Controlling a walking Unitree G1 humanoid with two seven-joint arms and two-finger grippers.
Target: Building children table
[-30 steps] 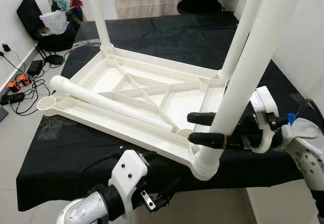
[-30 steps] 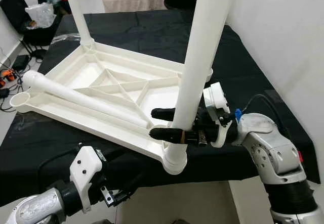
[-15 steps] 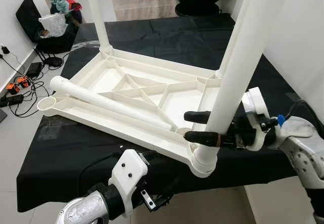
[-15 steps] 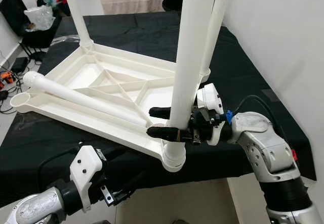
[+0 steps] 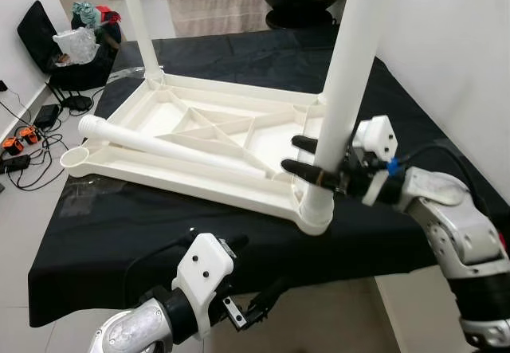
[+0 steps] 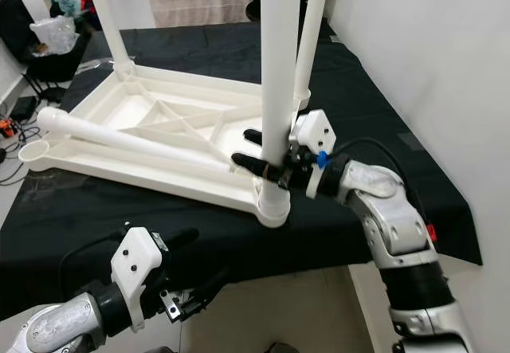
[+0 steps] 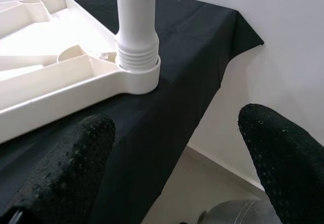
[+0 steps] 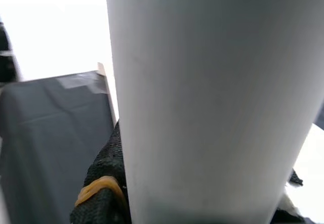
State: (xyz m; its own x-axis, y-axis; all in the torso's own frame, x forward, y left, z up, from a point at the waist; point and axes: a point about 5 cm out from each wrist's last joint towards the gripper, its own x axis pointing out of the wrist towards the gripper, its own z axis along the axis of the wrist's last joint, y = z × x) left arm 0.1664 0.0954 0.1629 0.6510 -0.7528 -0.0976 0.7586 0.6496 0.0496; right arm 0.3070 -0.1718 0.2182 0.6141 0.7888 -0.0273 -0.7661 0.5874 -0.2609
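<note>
A white children's table top point(image 5: 199, 130) lies upside down on the black-covered table point(image 5: 119, 225). One leg point(image 5: 131, 18) stands in the far left corner and another point(image 6: 312, 26) in the far right corner. The near right leg point(image 5: 347, 82) stands in its corner socket point(image 5: 315, 213), and my right gripper point(image 5: 293, 153) is shut on it low down, one finger on each side. In the right wrist view the leg point(image 8: 202, 97) sits against a finger point(image 8: 101, 193). A loose leg point(image 5: 167, 150) lies across the top. The near left socket point(image 5: 76, 159) holds nothing. My left gripper point(image 7: 177, 125) hangs open below the table's front edge.
A white wall point(image 5: 454, 66) runs close along the right side. Cables and power strips point(image 5: 20, 142) lie on the floor at the left, with a black chair and bags point(image 5: 72, 42) behind. A cloth-covered stand point(image 5: 215, 6) is at the back.
The near right leg leaned to the right at its top and now stands almost upright, my right gripper still on it. The view has shifted. The left arm is unchanged.
</note>
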